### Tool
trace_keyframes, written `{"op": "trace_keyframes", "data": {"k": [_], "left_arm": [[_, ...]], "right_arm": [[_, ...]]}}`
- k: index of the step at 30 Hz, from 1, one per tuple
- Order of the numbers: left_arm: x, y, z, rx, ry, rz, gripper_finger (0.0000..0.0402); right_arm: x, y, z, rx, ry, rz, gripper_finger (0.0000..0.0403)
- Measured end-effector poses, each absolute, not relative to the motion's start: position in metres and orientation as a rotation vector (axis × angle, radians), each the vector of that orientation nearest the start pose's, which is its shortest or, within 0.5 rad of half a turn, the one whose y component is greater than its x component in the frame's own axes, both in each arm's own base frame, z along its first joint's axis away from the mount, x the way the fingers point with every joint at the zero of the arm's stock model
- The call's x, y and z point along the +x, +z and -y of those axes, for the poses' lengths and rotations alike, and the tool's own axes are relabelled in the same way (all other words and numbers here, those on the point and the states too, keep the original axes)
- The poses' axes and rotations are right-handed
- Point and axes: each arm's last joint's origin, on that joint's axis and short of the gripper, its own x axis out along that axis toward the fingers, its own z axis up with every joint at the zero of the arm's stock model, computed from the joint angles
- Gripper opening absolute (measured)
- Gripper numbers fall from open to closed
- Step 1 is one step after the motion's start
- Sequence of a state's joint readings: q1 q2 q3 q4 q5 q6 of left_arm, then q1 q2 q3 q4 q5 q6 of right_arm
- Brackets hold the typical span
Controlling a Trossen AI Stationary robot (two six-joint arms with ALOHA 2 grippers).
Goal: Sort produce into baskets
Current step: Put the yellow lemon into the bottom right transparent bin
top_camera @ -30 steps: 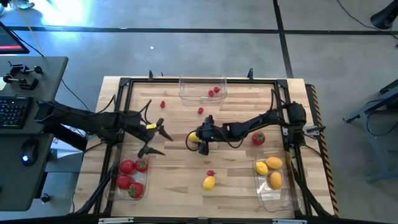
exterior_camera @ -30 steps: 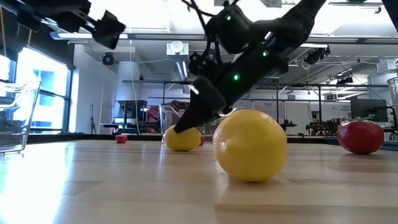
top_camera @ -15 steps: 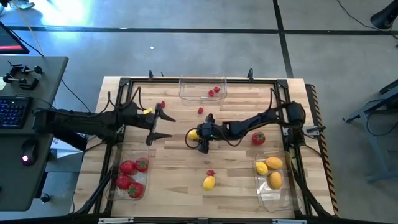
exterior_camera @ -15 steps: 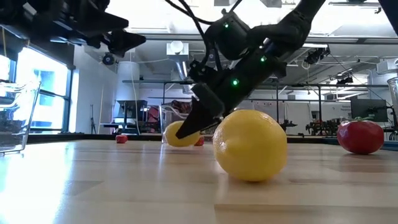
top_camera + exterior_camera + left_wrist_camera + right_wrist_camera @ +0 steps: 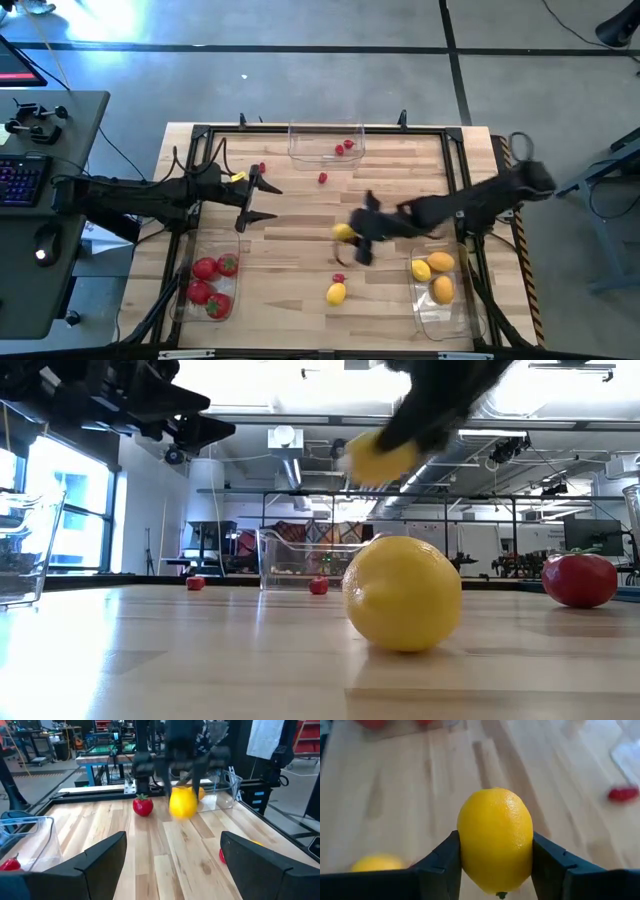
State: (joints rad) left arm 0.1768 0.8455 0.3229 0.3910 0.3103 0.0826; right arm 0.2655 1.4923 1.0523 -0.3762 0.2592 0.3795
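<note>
- So the right claw [image 5: 352, 240] now has a yellow lemon [image 5: 495, 840] pinched between its fingers – a second ago that lemon sat on the counter [image 5: 300, 215] farther toward the left arm, with the claw coming down around it.
- It's lifted clear now; the low view shows it up in the air above the counter, and the right arm has swung over near the right-side basket [image 5: 442, 285], which has three fruits in it.
- Left claw [image 5: 262, 200] is wide open, holding nothing – it moved up toward the far side since the first frame.
- Another lemon [image 5: 336, 293] is loose on the counter, near the front.
- No readable writing anywhere.
</note>
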Motion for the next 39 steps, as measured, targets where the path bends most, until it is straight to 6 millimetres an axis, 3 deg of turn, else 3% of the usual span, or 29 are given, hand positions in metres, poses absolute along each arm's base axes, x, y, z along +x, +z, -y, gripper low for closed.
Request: {"op": "trace_keyframes", "data": {"k": [4, 8, 13, 19, 26, 39], "left_arm": [[0.18, 0.218, -0.023, 0.049, -0.139, -0.126, 0.0307], [0.18, 0.218, -0.023, 0.049, -0.139, -0.127, 0.0307], [0.18, 0.218, -0.023, 0.05, -0.131, -0.128, 0.0307], [0.18, 0.218, -0.023, 0.05, -0.13, -0.128, 0.0307], [0.18, 0.217, -0.023, 0.048, -0.129, -0.136, 0.0307], [0.18, 0.216, -0.023, 0.046, -0.128, -0.143, 0.0307]], "right_arm": [[0.255, 0.273, -0.1, 0.236, -0.174, -0.809, 0.0162], [0.213, 0.287, -0.122, 0.326, -0.168, -0.849, 0.0163], [0.17, 0.29, -0.143, 0.475, -0.171, -0.963, 0.0163], [0.131, 0.284, -0.157, 0.652, -0.334, -1.077, 0.0164], [0.11, 0.256, -0.159, 0.74, -0.504, -1.192, 0.0165], [0.11, 0.19, -0.164, 0.922, -0.433, -1.257, 0.0166]]}}
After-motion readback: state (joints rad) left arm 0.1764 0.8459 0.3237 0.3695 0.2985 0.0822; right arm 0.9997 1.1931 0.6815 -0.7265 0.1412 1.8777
